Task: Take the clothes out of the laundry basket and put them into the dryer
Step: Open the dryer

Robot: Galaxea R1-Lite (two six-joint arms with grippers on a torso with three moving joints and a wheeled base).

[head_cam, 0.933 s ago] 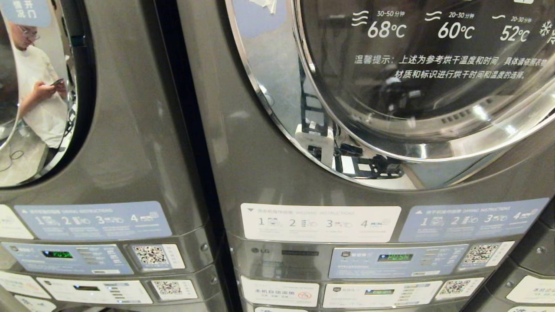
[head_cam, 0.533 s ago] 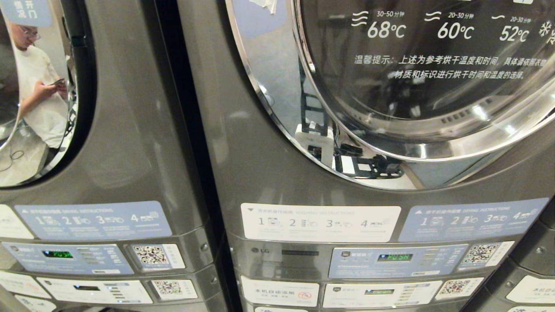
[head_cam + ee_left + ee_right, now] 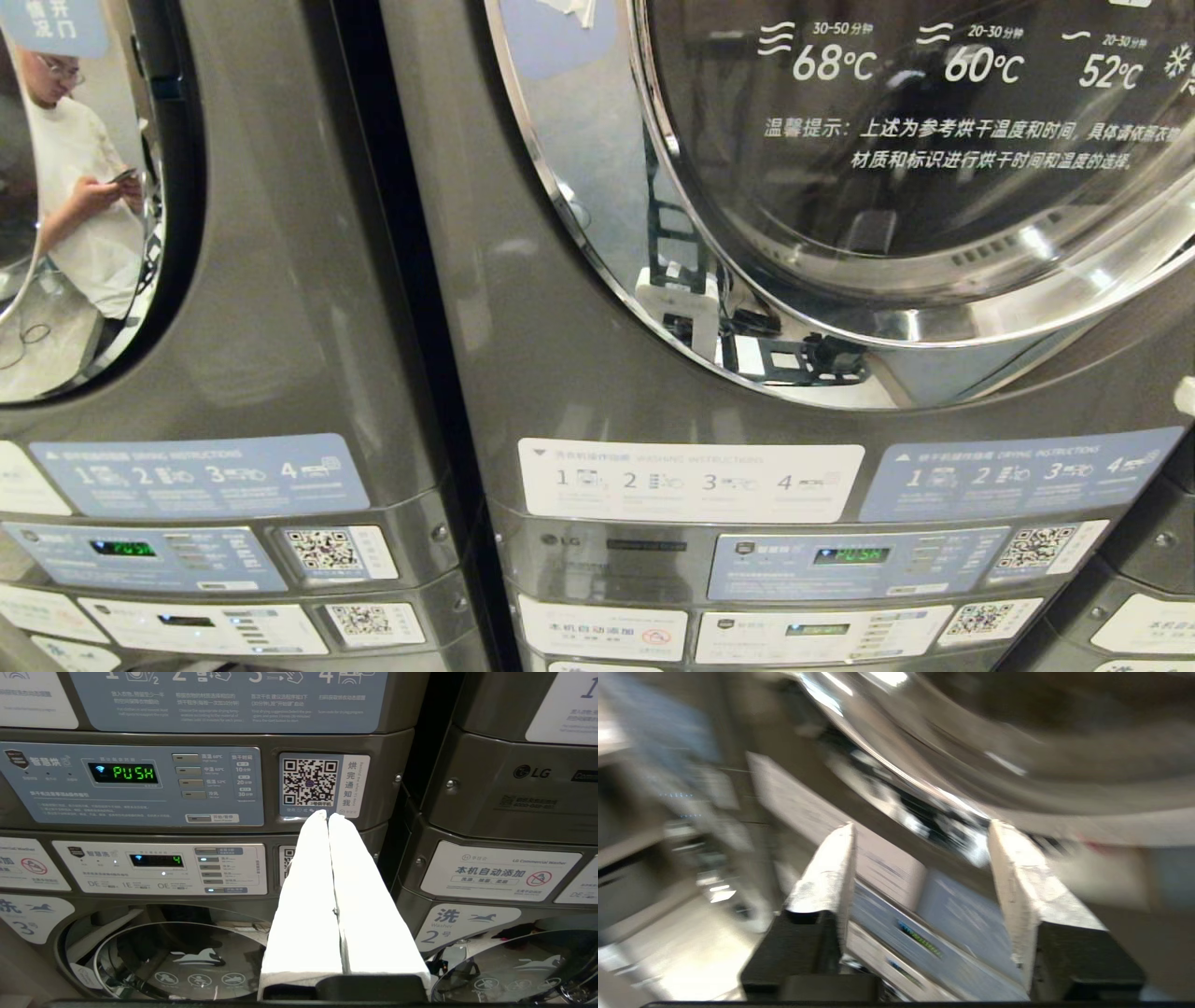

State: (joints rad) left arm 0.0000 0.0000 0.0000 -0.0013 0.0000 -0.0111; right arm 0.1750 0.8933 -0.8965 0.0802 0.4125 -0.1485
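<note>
A person (image 3: 79, 187) holding a phone (image 3: 123, 175), mirrored in glass.

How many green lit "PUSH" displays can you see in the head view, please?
2: one green lit display on the left grey machine's panel, another on the right grey machine's panel. Others may lie outside the frame.

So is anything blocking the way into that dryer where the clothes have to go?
Yes. The dryer's round glass door is shut across the drum opening, so it has to be opened first. The right gripper is open and empty just in front of the door's chrome rim. No clothes or basket are in view.
</note>
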